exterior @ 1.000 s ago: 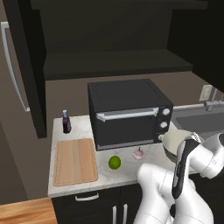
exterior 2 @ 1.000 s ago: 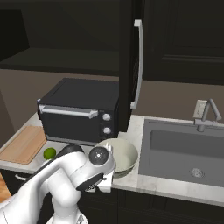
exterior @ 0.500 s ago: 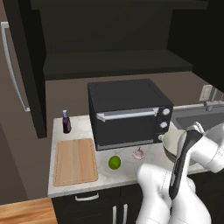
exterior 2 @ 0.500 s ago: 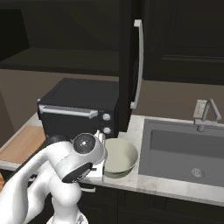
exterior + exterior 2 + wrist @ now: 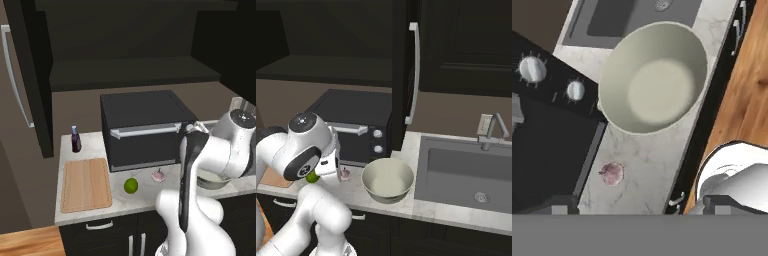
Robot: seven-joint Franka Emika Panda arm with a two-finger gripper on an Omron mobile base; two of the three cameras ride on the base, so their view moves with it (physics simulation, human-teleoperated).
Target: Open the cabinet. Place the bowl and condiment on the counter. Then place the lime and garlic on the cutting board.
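Now tool (image 5: 637, 202) jaws apart & lifted off bowl (image 5: 653, 78), which sits on counter (image 5: 647, 160) beside garlic (image 5: 612, 173).

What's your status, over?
Pincer open, up to the left of bowl, nothing held. Bowl and condiment on counter. Lime, garlic off cutting board.

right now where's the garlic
The garlic lies on the counter just in front of the black oven, between the lime to its left and the bowl to its right.
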